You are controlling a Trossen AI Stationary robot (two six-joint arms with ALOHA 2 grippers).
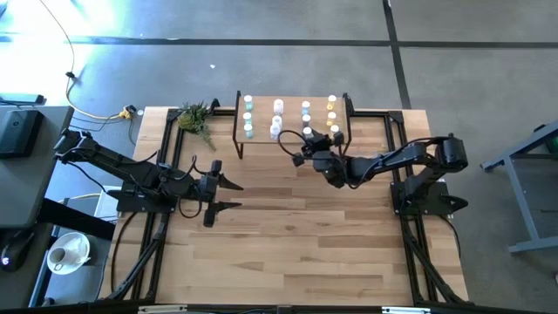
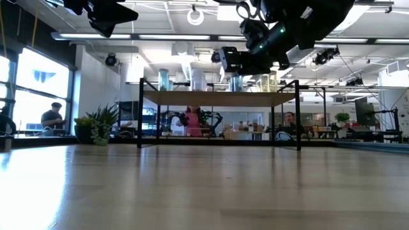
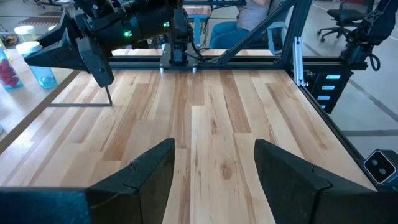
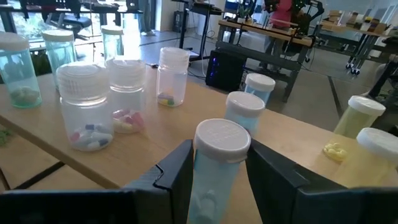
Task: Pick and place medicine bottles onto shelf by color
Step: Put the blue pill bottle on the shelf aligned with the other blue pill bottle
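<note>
Right wrist view: a light blue bottle (image 4: pixel 219 168) with a white cap is seen pinched between the two fingers of the right pincer (image 4: pixel 219 180), at the front edge of the shelf (image 4: pixel 298 140). On the shelf board other medicine bottles are standing upright in groups: teal-green ones (image 4: pixel 18 71) at one end, clear ones with pinkish pills (image 4: pixel 84 106) next to them, two more light blue ones (image 4: pixel 244 111) just behind the held bottle, and yellow ones (image 4: pixel 354 121) at the other end. In the high view the shelf (image 1: pixel 240 131) is placed at the far side of the bench (image 1: pixel 288 244), and the right pincer (image 1: pixel 307 144) is reached over its front edge, near the blue column. A small green plant (image 1: pixel 197 116) is lying on the bench beside the shelf. The left pincer (image 1: pixel 228 194) is held above the bench, well apart from the shelf, with its fingers spread and nothing between them. In the low view a person in a pink top (image 2: pixel 192 121) is seen in the room behind.
</note>
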